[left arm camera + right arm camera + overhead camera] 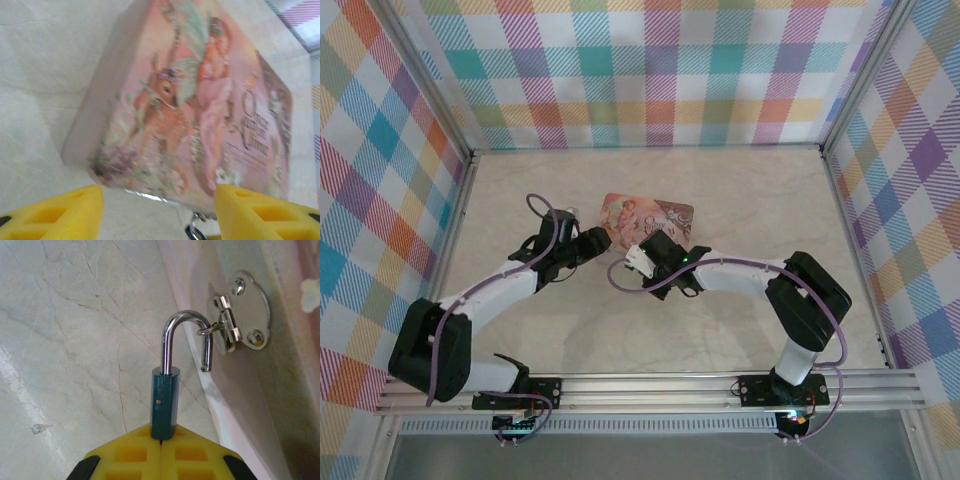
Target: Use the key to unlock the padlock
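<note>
From above, both arms are seen meeting at the pink tin [660, 212] at mid-table. At the left wrist, the left gripper [159, 212] is held parted before the tin — nothing grasped. At the right wrist, the padlock [164, 402] is clenched by the right gripper [161, 445]. Its shackle [185, 320] is hooked through the hasp ring [209, 330], one leg free — seemingly unlocked already. Unhooking it is called for next.

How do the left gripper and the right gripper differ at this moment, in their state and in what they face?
The left gripper is open, its jaws wide apart; the right gripper is shut. The left one holds nothing and faces the pink tin; the right one grips the blue body of the padlock. Both are yellow at the tip.
</note>
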Robot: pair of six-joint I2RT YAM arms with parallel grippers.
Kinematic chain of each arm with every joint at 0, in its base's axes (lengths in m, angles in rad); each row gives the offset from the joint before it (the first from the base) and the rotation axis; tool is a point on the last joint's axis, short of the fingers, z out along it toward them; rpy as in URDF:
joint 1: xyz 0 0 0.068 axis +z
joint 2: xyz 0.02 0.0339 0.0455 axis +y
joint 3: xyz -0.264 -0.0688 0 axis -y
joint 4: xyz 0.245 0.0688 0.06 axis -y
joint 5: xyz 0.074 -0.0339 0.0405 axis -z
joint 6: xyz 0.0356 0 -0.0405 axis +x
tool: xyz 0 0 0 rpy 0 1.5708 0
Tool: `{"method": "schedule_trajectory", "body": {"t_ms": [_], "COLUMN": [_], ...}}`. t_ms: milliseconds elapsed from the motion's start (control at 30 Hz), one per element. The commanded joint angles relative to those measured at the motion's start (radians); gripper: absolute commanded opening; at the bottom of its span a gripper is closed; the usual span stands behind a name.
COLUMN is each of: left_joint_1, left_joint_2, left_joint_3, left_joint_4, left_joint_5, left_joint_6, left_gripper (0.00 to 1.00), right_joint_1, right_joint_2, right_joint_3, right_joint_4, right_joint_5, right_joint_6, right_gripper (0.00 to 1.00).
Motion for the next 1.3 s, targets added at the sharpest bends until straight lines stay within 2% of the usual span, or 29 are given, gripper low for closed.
{"method": "schedule_trajectory", "body": {"t_ms": [0, 300, 533, 800, 1267], "left_joint_1": [0.008, 0.008, 0.008, 0.008, 0.008], "left_joint_2": [-0.060, -0.070, -0.111, -0.085, -0.072], "left_joint_3": [-0.018, -0.049, -0.061, -0.065, -0.058], "left_joint_4": [-0.099, -0.236, -0.322, -0.301, -0.299], "left_joint_5": [0.115, 0.252, 0.257, 0.259, 0.256], "left_joint_6": [0.071, 0.109, 0.130, 0.119, 0.114], "left_gripper": [0.61, 0.60, 0.60, 0.60, 0.60], "right_joint_1": [0.010, 0.008, 0.008, 0.008, 0.008], "right_joint_2": [0.000, -0.002, -0.009, -0.001, 0.050], "right_joint_3": [0.026, 0.018, 0.000, -0.001, 0.007], "right_joint_4": [-0.005, 0.024, 0.048, 0.048, 0.032], "right_joint_5": [0.007, 0.013, 0.014, 0.029, 0.009], "right_joint_6": [-0.039, -0.053, -0.112, -0.167, -0.166], "right_gripper": [0.00, 0.00, 0.00, 0.00, 0.00]}}
